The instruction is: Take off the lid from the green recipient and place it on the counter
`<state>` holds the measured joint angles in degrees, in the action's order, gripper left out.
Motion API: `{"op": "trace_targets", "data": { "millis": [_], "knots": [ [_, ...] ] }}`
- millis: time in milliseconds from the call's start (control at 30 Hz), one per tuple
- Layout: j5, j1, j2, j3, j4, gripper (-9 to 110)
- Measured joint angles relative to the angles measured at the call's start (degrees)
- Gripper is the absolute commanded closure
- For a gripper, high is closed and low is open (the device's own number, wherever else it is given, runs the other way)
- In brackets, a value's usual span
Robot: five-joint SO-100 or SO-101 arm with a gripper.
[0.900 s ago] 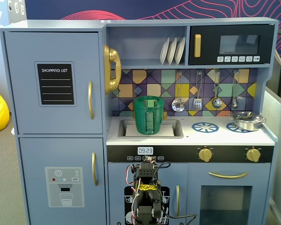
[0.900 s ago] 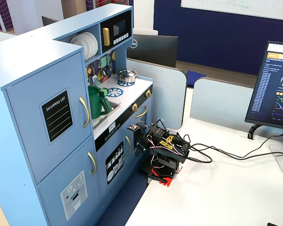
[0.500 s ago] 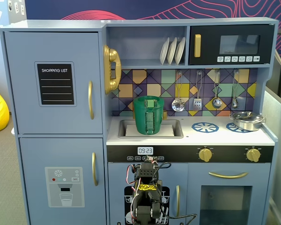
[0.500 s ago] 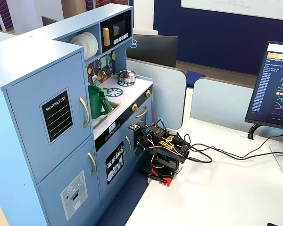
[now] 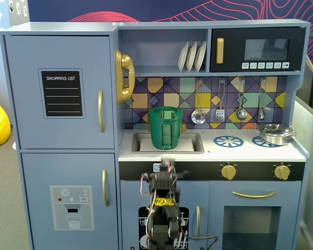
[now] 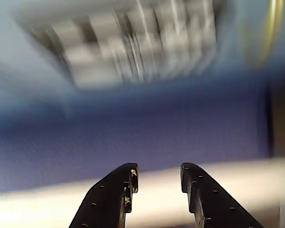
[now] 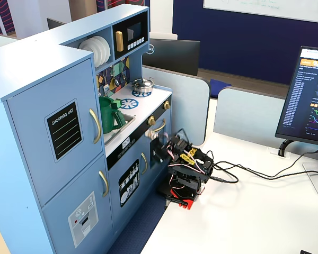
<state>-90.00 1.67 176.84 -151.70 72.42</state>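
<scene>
Office desks and a monitor frame a blue toy kitchen where the job has barely begun. At the centre of a fixed view, the green recipient [image 5: 166,127] stands upright in the recessed sink, its lid [image 5: 166,109] apparently in place across the top, though the disc itself is hard to make out at this angle. Around it, the counter [image 5: 250,151] lies white and open beyond the sink, with a silver pot [image 5: 275,133] parked at the right edge of the frame. Low in the same view, the arm has begun rising in front of the cabinet doors, its gripper just below the countertop. Its gripper [image 6: 157,176] appears in the blurred wrist view with jaws parted a moderate way and nothing between them. Reaching, grasping, lifting and setting down all appear to remain ahead.
</scene>
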Motion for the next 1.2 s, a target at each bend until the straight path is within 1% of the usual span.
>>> {"op": "trace_targets", "data": {
  "millis": [100, 167, 233, 333, 467, 600, 667, 767, 1200],
  "knots": [
    [-4.48, 0.26, -4.83, 11.34, -6.68, 101],
    [-5.54, 0.26, -8.17, 17.84, -12.66, 97],
    [-5.54, 0.18, -12.04, 23.38, -18.98, 96],
    [-5.8, 0.88, -18.11, 30.59, -25.66, 90],
    [-5.71, 1.49, -26.1, 38.06, -31.2, 78],
    [-5.1, 1.67, -31.38, 43.68, -34.45, 73],
    [-5.1, 1.67, -33.22, 45.44, -35.16, 68],
    [-4.92, 1.76, -35.33, 47.55, -35.6, 66],
    [-4.57, 2.55, -42.98, 51.68, -38.06, 68]
  ]
}}
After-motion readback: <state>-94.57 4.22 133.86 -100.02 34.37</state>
